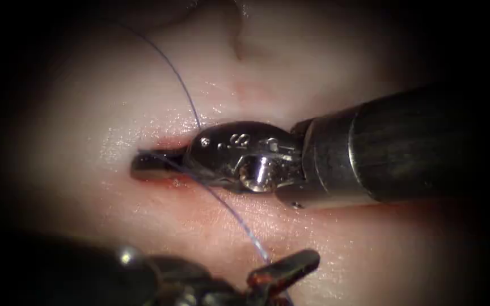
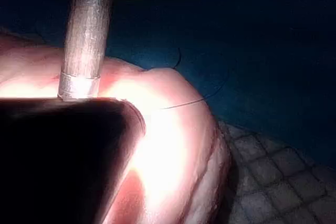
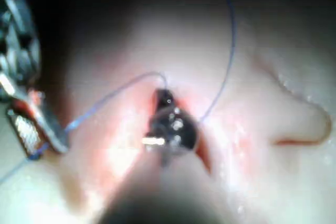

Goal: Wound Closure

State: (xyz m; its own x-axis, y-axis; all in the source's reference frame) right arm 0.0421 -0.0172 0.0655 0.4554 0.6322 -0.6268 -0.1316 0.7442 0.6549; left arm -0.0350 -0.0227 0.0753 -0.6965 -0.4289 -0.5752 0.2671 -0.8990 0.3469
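Steel-grey and glinting, the right tool lies along the cut, its jaws pressed together with the tips sunk in the slit of the tissue; whether they grip anything down there, I cannot tell. Blue thread sweeps down from beyond the tool, crosses the jaws just behind the tips and runs on toward the left tool, near the camera. That tool's jaws stand parted, red fluid on them, with the thread passing at their base. No needle can be made out.
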